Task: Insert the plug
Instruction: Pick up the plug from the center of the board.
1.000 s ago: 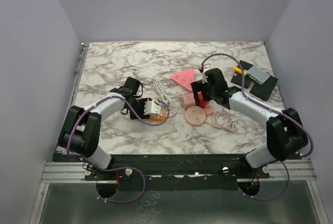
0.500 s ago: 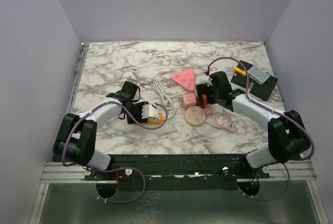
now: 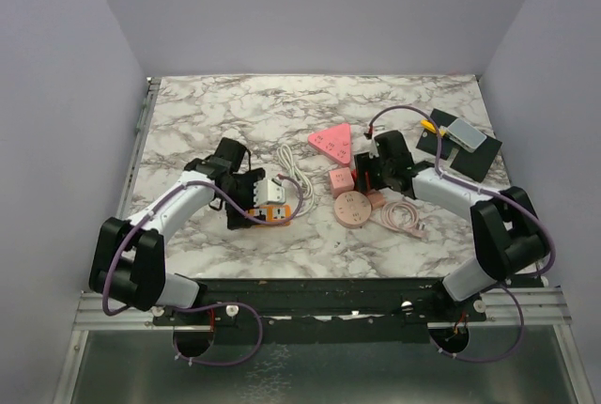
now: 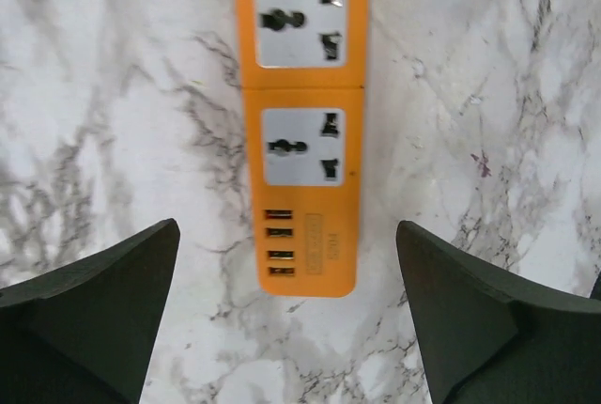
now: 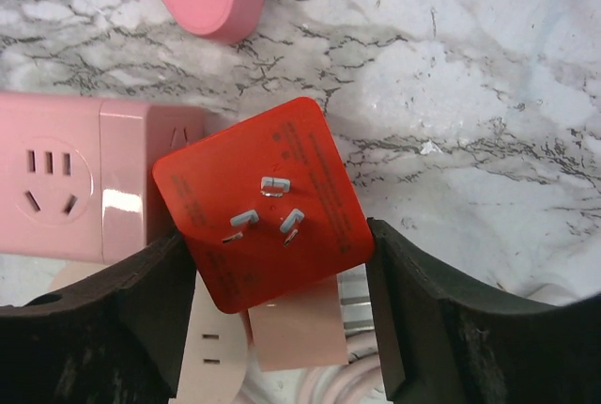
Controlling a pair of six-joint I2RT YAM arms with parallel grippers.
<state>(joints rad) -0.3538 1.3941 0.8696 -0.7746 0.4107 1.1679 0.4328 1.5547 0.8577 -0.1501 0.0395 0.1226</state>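
Note:
An orange power strip (image 4: 300,122) with two white sockets and several USB ports lies flat on the marble; in the top view (image 3: 270,209) it sits left of centre. My left gripper (image 4: 286,235) is open just above the strip's USB end, with a finger on each side and not touching it; in the top view this gripper (image 3: 248,197) shows at the strip's left end. My right gripper (image 5: 282,263) is shut on a red square plug (image 5: 263,202), whose three metal prongs face the camera. In the top view the red plug (image 3: 364,177) shows in this gripper (image 3: 368,175) right of centre.
A pink triangular socket block (image 3: 333,141), a pink square one (image 3: 340,179) and a pink round one (image 3: 352,208) lie under and beside the right gripper. A pink cable (image 3: 404,216) and a white cable (image 3: 296,171) lie nearby. A black pad with a grey box (image 3: 462,139) is at the back right.
My left arm has swung outward and its gripper has turned over the orange strip, which shifted slightly left. My right gripper has moved down a little and closed on the red plug.

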